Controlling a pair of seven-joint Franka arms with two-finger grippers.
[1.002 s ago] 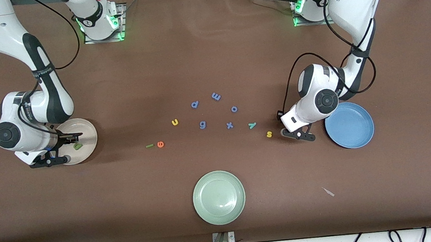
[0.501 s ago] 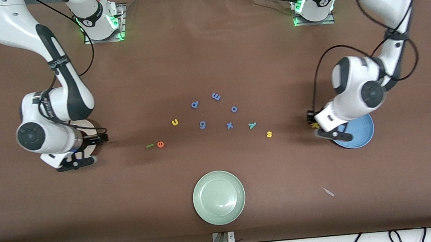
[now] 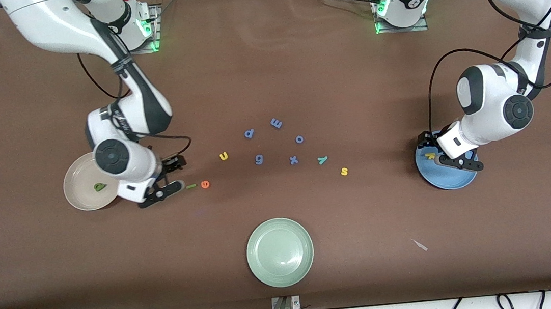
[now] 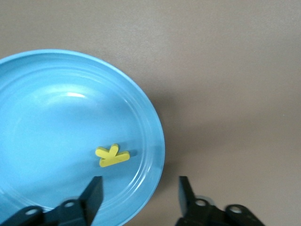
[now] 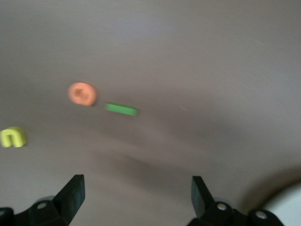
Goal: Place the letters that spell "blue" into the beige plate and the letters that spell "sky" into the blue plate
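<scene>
The yellow k (image 3: 430, 155) (image 4: 112, 156) lies loose in the blue plate (image 3: 455, 179) (image 4: 47, 117). My left gripper (image 3: 447, 153) (image 4: 141, 188) hangs open over that plate's rim, holding nothing. The green b (image 3: 100, 186) lies in the beige plate (image 3: 79, 185) (image 5: 287, 207). My right gripper (image 3: 180, 173) (image 5: 136, 190) is open and empty over bare table, between the beige plate and the green l (image 3: 191, 186) (image 5: 122, 109). The orange e (image 3: 205, 184) (image 5: 83, 93) lies beside the l. The yellow u (image 3: 224, 155) (image 5: 13, 137), teal y (image 3: 323, 159) and yellow s (image 3: 344, 171) lie on the table.
Several blue letters (image 3: 259, 159) lie scattered mid-table among the task letters. A pale green plate (image 3: 279, 252) sits nearer the front camera. A small scrap (image 3: 419, 245) lies toward the left arm's end.
The left gripper carried the yellow k over the blue plate and opened; the k now lies in it. The right gripper left the beige plate and moved toward the l and e.
</scene>
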